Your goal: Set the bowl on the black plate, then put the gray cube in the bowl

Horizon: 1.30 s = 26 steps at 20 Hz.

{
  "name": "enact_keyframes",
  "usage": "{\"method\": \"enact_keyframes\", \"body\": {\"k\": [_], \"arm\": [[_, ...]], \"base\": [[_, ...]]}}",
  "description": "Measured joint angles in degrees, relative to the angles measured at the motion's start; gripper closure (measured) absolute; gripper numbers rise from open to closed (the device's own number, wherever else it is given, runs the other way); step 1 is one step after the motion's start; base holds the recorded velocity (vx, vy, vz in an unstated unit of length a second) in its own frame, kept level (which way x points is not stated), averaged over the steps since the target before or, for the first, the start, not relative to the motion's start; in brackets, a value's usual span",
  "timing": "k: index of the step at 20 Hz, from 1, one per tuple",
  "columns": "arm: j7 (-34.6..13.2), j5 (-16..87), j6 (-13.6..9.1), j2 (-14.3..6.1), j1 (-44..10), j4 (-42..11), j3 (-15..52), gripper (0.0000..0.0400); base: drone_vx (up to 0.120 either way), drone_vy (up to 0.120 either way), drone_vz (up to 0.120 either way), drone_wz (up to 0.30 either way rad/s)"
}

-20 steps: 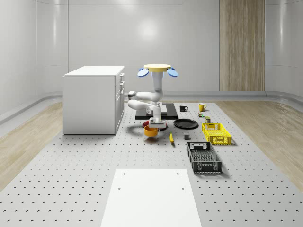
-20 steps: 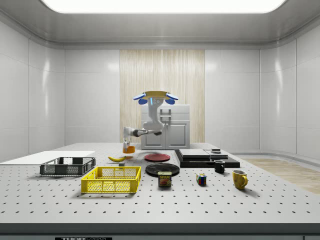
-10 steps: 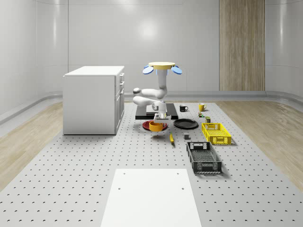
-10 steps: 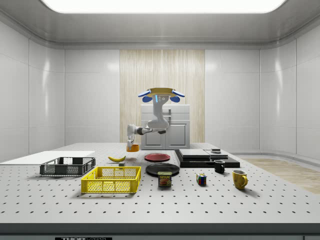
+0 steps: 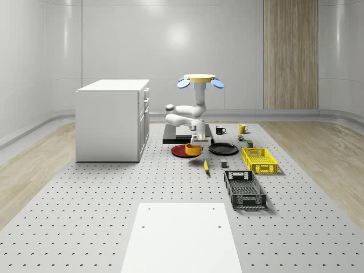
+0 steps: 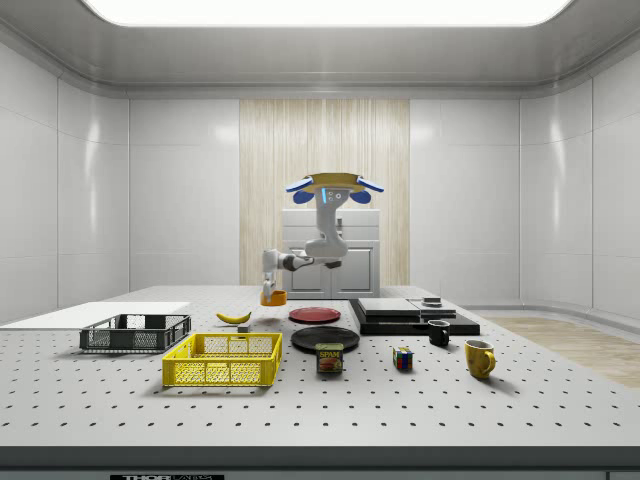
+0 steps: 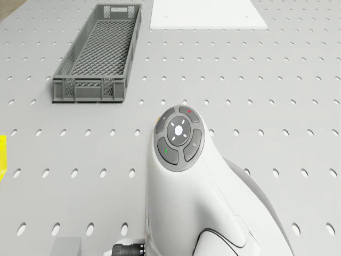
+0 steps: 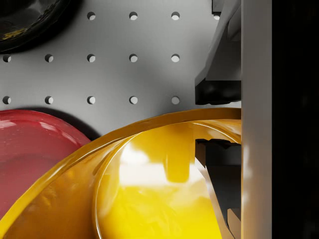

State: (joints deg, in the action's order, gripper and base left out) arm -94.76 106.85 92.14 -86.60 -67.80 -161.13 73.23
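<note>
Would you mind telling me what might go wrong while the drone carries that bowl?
The gripper pinches only the rim of the bowl, so it may tilt or slip. The red plate lies beside the black plate; the bowl hangs near both, risking release on the wrong one.

In the wrist view the yellow bowl (image 8: pixel 149 189) runs off the frame from about 4 to 8 o'clock, so its base cannot be seen. The red plate (image 8: pixel 35 149) is cut at 9 o'clock and partly covered by the bowl's rim. The black plate (image 8: pixel 30 20) shows just a sliver at 11 o'clock. One finger (image 8: pixel 219 82) is cut off at 12 o'clock.

In the drone view the arm hides the table directly beneath it; the yellow crate (image 7: pixel 2 154) is clipped at 9 o'clock.

The gray cube (image 5: pixel 224 165) is too small for detail.
</note>
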Motion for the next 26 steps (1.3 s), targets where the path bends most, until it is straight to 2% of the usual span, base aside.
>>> {"method": "enact_keyframes", "body": {"k": [26], "arm": [[-0.2,-0.4,0.8,-0.8,-0.3,0.0,0.1,0.03]], "base": [[-0.12,0.12,0.0,0.0]]}}
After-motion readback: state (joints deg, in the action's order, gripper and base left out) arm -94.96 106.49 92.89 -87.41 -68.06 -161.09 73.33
